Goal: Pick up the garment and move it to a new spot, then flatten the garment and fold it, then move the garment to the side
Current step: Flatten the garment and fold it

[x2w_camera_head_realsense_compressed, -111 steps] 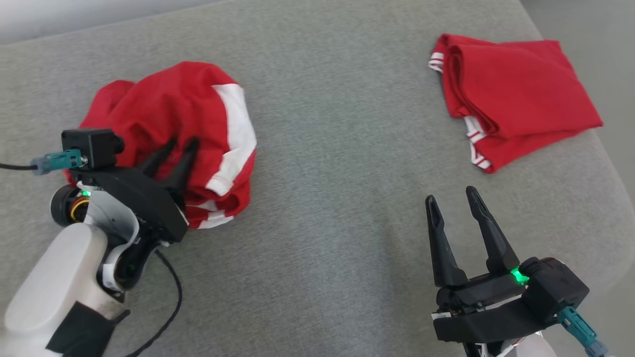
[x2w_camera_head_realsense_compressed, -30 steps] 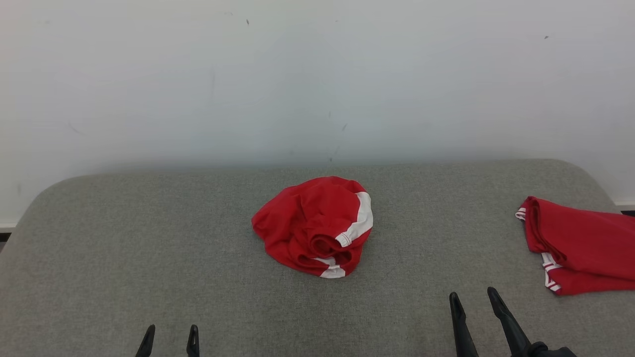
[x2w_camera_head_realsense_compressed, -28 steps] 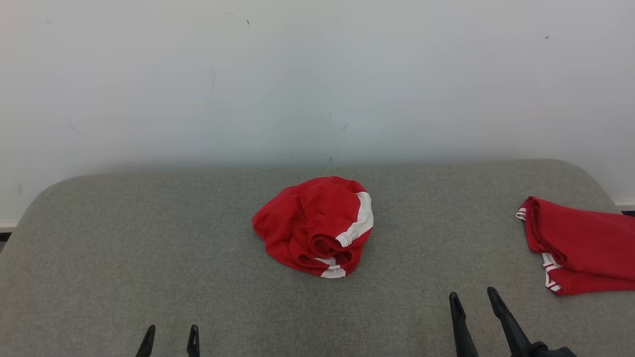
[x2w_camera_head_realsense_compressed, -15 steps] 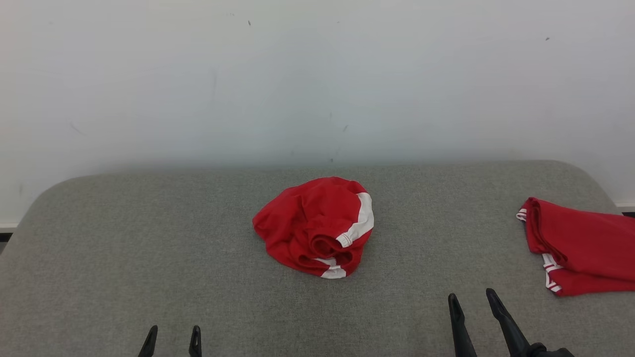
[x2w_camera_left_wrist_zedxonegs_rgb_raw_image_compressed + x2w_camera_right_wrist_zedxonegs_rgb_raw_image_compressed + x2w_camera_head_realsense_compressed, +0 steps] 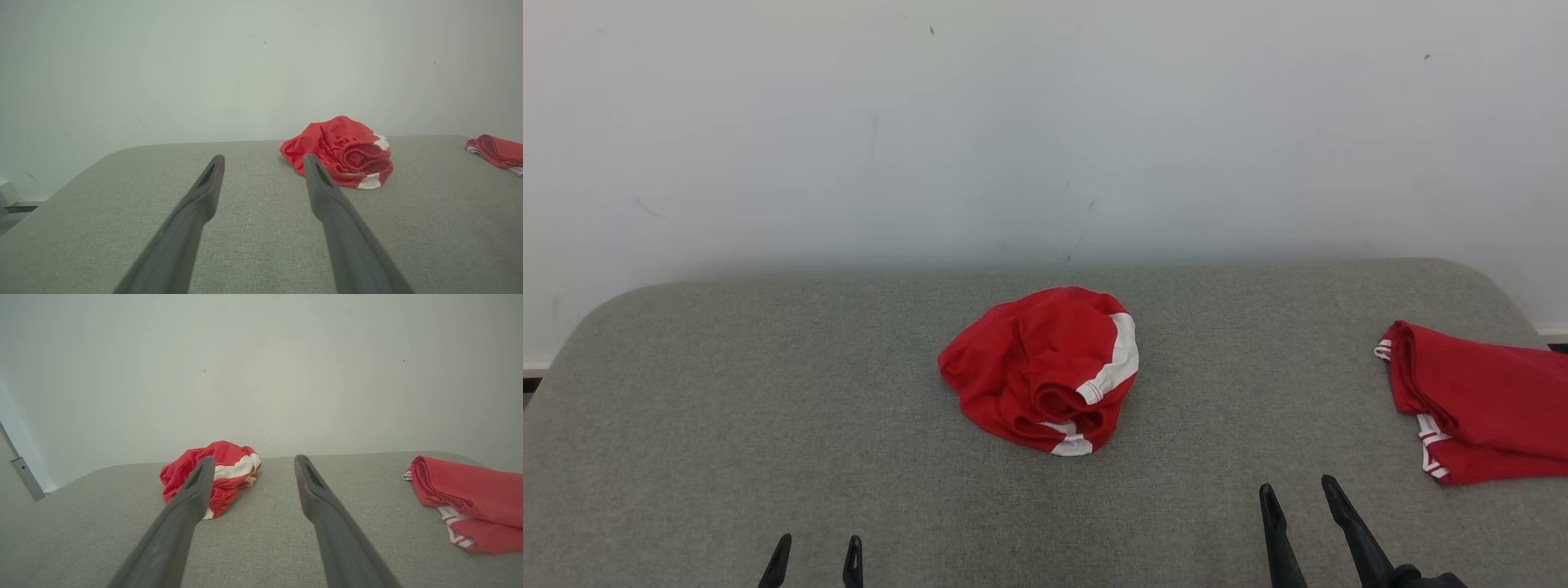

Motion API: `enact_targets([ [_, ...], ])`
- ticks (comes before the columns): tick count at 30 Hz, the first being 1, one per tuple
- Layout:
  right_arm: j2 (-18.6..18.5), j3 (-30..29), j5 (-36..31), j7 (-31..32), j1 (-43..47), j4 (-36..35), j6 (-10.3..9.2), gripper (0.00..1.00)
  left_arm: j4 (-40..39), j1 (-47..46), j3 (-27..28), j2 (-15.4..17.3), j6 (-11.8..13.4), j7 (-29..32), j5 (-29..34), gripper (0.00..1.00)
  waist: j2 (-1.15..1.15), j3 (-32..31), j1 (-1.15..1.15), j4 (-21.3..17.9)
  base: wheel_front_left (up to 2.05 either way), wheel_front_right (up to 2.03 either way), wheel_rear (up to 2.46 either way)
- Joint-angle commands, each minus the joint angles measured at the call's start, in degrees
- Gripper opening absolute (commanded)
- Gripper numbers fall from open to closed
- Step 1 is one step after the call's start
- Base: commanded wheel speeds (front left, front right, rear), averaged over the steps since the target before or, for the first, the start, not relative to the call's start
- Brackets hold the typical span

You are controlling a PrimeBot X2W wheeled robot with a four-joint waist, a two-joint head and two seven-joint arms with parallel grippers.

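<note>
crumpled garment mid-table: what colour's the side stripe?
White, on the red crumpled garment. Clearest in the head view.

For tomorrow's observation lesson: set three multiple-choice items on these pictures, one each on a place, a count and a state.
1. The crumpled garment lies on the grey cushion: A at its left edge; B near its middle; C over its front.
2. Red garments on the cushion: A one; B four; C two.
3. The jaws of the left gripper: A open, empty; B shut on cloth; C shut on a cable.
Answers: 1 B, cushion shows all round it. 2 C, a folded garment lies at the right. 3 A, nothing between them.
</note>
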Motion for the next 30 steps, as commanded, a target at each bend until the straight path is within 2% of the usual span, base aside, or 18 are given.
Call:
enact_targets([
  [1, -0.08, -0.01, -0.04, -0.03, -0.17, 0.01, -0.15, 1.00, 0.14, -0.45, -0.08, -0.14, -0.01, -0.18, 0.14, 1.00, 0.00, 0.00, 0.00, 0.03, 0.00, 0.00, 0.00],
  [13, -0.47, 0.21, 0.36, -0.03, -0.33, 0.10, -0.15, 1.00, 0.88, -0.16, -1.22, -0.15, 0.60, -0.19, -0.34, 1.00, 0.00, 0.10, 0.00, -0.08, 0.00, 0.00, 0.00],
  [16, -0.50, 0.43, 0.23, -0.03, -0.48, 0.05, -0.15, 1.00, 2.01, -1.84, -1.90, -0.09, 0.14, -0.19, 0.38, 1.00, 0.00, 0.71, 0.00, -0.39, 0.00, 0.00, 0.00],
  [22, -0.69, 0.74, 0.07, -0.03, -1.48, -0.05, -0.15, 1.00, 5.17, -6.75, -3.02, -0.06, -0.70, -0.18, -2.08, 1.00, 0.00, 2.84, 0.00, -1.83, 0.00, 0.00, 0.00],
  [26, -0.78, 0.89, -0.44, -0.03, -2.35, -0.16, -0.15, 1.00, 8.13, -11.25, -5.97, -0.10, -1.16, -0.14, -4.79, 1.00, 0.00, 4.79, 0.00, -2.82, 0.00, 0.00, 0.00],
  [30, -0.71, 1.05, -0.76, -0.03, -3.09, -0.18, -0.15, 1.00, 11.28, -17.08, -11.55, -0.10, -1.09, -0.14, -7.89, 1.00, 0.00, 6.69, 0.00, -3.80, 0.00, 0.00, 0.00],
])
